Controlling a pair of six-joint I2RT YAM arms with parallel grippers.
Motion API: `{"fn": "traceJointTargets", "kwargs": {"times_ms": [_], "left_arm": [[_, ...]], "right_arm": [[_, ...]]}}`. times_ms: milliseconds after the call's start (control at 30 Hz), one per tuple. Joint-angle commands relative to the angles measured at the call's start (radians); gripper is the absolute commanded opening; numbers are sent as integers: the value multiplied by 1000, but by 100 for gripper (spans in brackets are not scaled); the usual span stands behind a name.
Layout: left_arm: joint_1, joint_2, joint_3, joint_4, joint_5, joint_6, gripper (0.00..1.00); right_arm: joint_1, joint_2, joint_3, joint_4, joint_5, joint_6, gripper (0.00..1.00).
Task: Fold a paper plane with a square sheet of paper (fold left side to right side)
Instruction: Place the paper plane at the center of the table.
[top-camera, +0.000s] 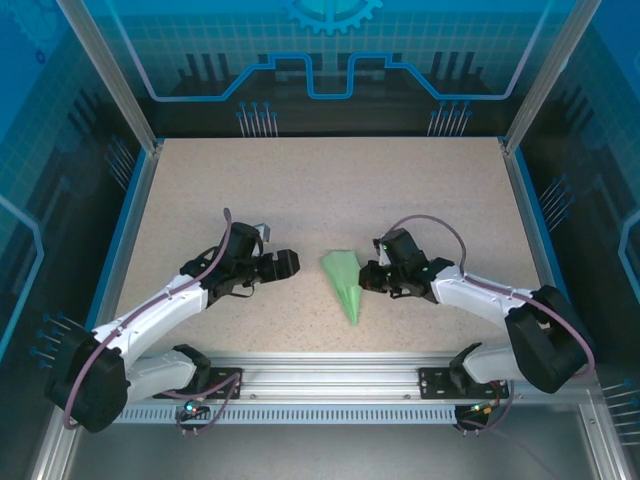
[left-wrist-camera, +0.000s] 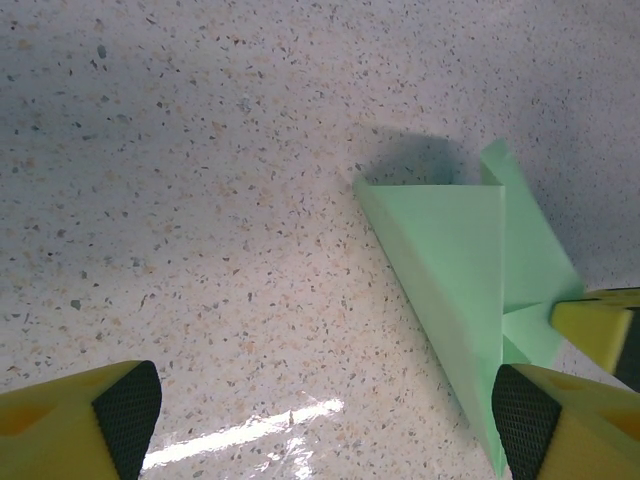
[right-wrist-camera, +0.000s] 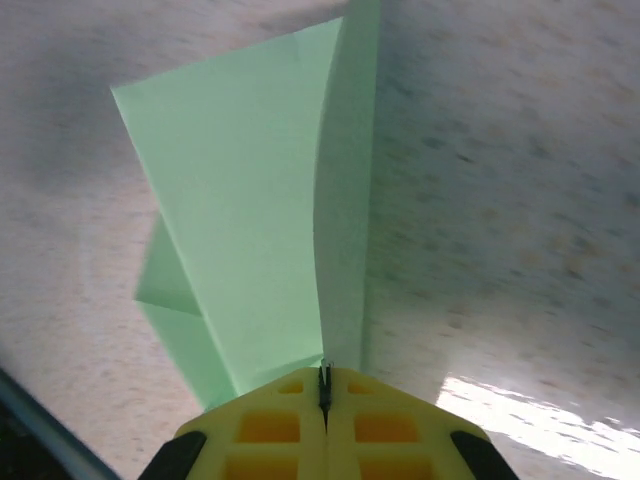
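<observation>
The pale green paper plane lies mid-table, a slim folded dart with its point toward the near edge. My right gripper is at its right side, shut on a raised flap of the paper plane; in the right wrist view the yellow jaws meet with the paper edge pinched between them. My left gripper hovers just left of the plane, open, with nothing between its fingers. In the left wrist view the paper plane reaches down to the right pad, and the left pad is over bare table.
The speckled beige tabletop is bounded by blue-edged walls and a metal rail along the near edge. A yellow finger of the right gripper shows at the plane's right side in the left wrist view.
</observation>
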Motion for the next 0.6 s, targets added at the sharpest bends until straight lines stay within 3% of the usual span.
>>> {"fn": "traceJointTargets", "kwargs": {"times_ms": [0,167,300,567], "left_arm": [[9,-16,-12,-24,-13,7,90],[9,-18,-10,-26,-17,8,90],[9,-19,-5,-32,-18,10,90],[9,-41,-27,-3,-18,1,98]], "right_arm": [[-48,6,-30,56,-46,-20,6],[-83,-14,-31,-68,21,-72,13],[-80,-71,10,-190,89,-107,26],[58,-153,137,-425,197,-181,45]]}}
